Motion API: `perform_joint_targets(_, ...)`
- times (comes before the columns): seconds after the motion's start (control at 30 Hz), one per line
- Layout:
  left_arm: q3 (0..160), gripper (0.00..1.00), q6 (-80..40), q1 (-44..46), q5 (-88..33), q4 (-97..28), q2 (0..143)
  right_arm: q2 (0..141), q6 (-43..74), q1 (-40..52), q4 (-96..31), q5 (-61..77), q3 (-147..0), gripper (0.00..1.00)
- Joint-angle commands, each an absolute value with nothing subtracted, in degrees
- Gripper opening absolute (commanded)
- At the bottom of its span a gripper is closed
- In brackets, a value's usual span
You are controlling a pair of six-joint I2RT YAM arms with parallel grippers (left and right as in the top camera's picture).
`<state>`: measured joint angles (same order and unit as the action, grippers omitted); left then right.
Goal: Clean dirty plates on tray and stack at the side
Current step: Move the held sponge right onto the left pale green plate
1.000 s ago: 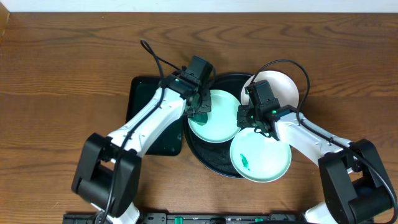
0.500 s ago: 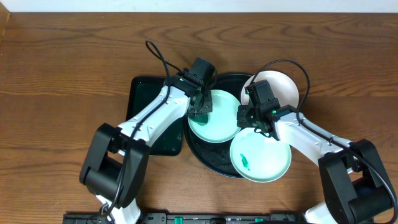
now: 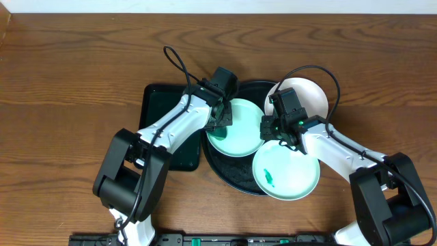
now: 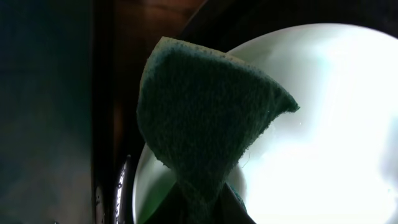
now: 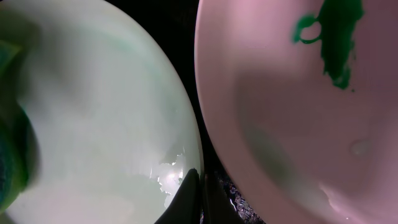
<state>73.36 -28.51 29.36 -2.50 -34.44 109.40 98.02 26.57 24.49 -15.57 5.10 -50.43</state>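
Note:
The round black tray [image 3: 224,169] holds a clean-looking mint-green plate [image 3: 240,130]. A second mint-green plate [image 3: 290,174] with a dark green smear [image 3: 268,178] overlaps the tray's front right rim. A white plate [image 3: 308,98] overlaps its back right. My left gripper [image 3: 220,120] is shut on a dark green sponge [image 4: 205,118] pressed at the left edge of the first plate [image 4: 323,124]. My right gripper [image 5: 200,190] is shut on that plate's right rim [image 5: 93,124], beside the smeared plate [image 5: 298,124]; it also shows in the overhead view [image 3: 276,133].
A rectangular dark green tray [image 3: 160,113] lies left of the black tray, under my left arm. Bare wooden table [image 3: 68,82] surrounds everything. Cables loop above both wrists.
My left arm's elbow has swung rightward. The sponge stays at the plate's left edge. The right arm and the plates have not moved.

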Motion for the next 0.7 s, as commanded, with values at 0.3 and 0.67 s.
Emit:
perform_joint_targets(0.3, 72.2, 0.08, -28.6, 31.11, -0.73, -33.61, 109.95, 98.59, 26.57, 24.86, -15.66, 5.02, -50.02, 0.02)
perform_joint_targets(0.67, 72.2, 0.09, -28.6, 31.48, -0.6, -33.1, 117.69, 98.59, 26.5, 24.86, -16.03, 7.53, -50.02, 0.01)
